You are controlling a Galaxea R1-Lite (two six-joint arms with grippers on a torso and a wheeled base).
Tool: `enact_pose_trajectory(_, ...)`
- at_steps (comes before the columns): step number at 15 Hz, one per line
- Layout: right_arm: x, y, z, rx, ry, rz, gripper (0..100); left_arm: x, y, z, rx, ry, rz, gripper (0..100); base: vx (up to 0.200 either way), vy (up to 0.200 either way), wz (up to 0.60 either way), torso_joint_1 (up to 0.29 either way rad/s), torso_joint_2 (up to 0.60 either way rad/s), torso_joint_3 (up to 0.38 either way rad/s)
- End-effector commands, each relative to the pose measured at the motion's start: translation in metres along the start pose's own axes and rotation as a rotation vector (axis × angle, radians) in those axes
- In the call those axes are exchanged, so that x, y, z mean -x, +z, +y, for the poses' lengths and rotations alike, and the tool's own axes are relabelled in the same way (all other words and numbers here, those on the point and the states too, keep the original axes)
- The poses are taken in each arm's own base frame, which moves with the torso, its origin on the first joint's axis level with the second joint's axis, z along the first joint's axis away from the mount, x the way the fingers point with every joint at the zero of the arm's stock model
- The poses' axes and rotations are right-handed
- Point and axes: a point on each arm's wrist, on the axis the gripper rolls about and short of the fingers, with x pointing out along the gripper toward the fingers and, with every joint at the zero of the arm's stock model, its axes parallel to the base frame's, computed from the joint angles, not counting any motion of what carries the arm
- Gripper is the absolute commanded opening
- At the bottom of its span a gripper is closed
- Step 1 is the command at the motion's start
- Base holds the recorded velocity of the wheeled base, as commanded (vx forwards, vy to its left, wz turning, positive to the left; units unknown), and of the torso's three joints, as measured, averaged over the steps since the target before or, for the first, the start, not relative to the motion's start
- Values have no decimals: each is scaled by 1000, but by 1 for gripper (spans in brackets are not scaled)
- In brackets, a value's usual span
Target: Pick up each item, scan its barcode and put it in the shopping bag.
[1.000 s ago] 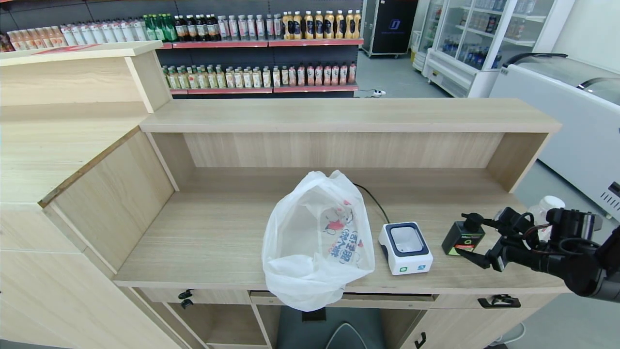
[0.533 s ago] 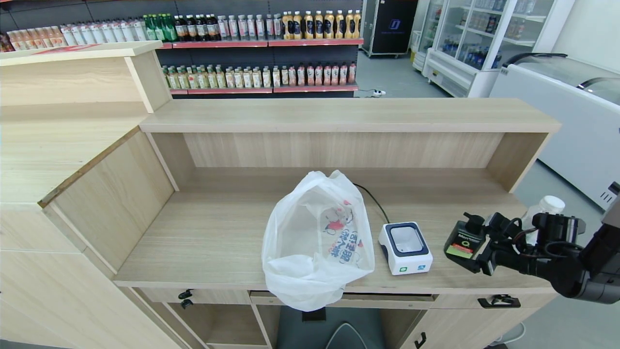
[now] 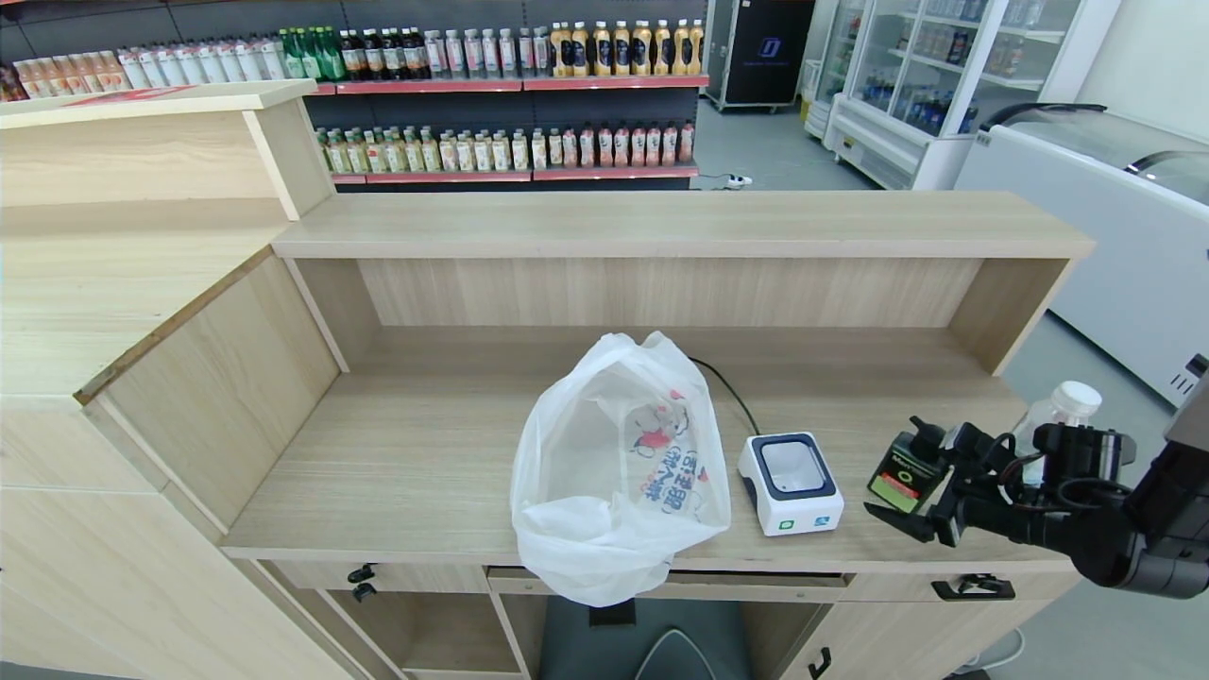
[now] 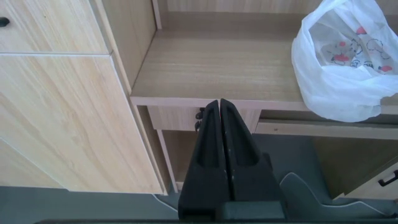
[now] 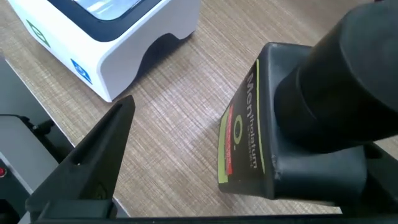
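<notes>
One shopping bag point(image 3: 614, 472), one scanner point(image 3: 790, 482), one black bottle point(image 3: 904, 469), one clear bottle point(image 3: 1072, 401).

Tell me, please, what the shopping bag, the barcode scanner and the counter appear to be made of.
Shopping bag: thin plastic film, probably; translucent white, crumpled, slightly glossy.
Barcode scanner: hard moulded plastic, it seems; smooth white shell with a dark-rimmed window.
Counter: wood or wood-look laminate, matte; light grain lines run along it.

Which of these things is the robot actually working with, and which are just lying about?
In the job: black bottle, clear bottle, scanner, shopping bag.
Just around: drink shelves, glass-door fridges, chest freezer.
</notes>
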Motion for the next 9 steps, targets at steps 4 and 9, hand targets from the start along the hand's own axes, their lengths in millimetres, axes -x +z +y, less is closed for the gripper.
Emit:
enact_pose_trajectory(4,2,-2,1,-6,-4,8,0,0,0,0,0,1,0,0,0,0,0,0,0,0)
enact_pose_trajectory(9,22,2,-7,26,-74,-7,0,0,0,0,0,1,0,0,0,0,0,0,0,0)
